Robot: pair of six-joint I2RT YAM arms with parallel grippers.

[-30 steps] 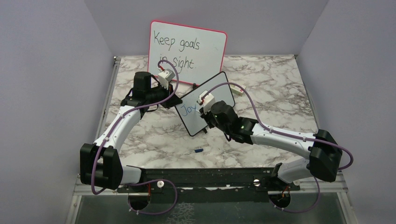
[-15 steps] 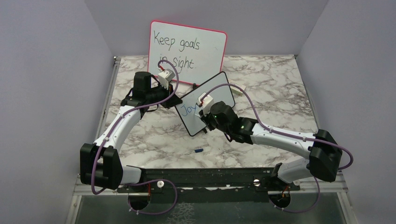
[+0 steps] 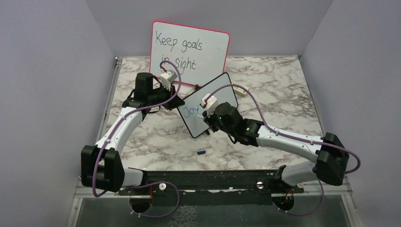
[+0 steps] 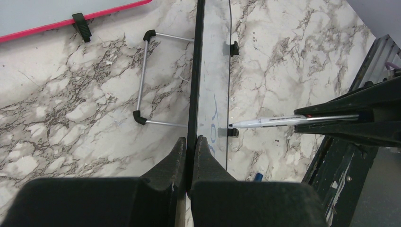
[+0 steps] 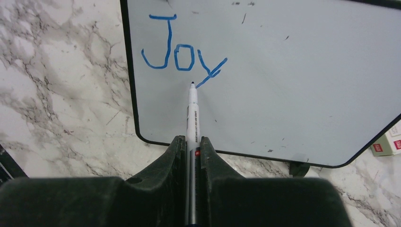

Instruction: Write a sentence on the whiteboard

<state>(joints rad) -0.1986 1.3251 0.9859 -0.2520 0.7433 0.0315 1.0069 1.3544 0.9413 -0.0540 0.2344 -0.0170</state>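
Observation:
The black-framed whiteboard stands tilted mid-table. It fills the right wrist view and is edge-on in the left wrist view. On it is blue writing reading "Joy", also seen from above. My left gripper is shut on the board's left edge. My right gripper is shut on a white marker. The marker tip sits at the board's face by the tail of the "y". The marker also shows in the left wrist view. The right gripper is in front of the board.
The pink-framed whiteboard with black "Keep goals in sight" stands at the back. A blue marker cap lies in front of the small board. A small white box lies right of it. A wire stand lies behind it.
My right wrist has shifted slightly, and the "y" of "Joy" now shows more fully from above. The left arm and the board have not moved.

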